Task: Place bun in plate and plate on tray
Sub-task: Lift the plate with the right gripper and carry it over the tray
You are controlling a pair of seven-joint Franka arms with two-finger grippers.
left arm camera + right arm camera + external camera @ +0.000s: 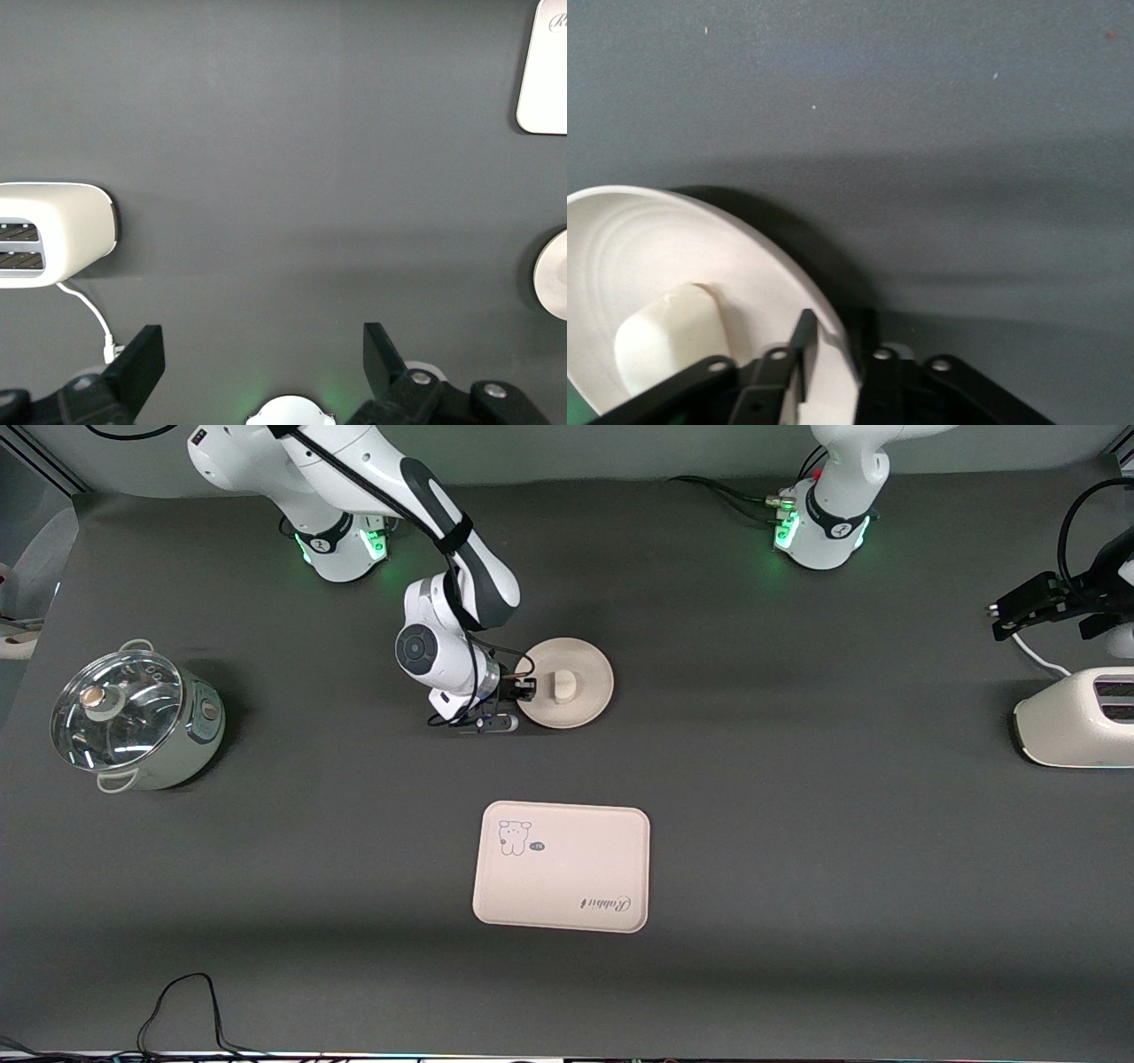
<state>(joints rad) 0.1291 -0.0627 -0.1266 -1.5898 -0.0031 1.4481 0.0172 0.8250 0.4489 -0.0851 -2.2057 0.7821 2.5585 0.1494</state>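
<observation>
The right gripper [521, 693] is closing on the rim of the plate [588, 691], one finger inside, one outside. The bun [563, 684] sits on the plate, farther from the camera than the tray [562, 866]. The left gripper [264, 354] waits, fingers spread, above the toaster [1074, 720].

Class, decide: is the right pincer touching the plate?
Not touching yet. In the right wrist view the right pincer straddles the plate rim, one finger inside and one outside, still closing on it; the bun lies on the plate.
</observation>
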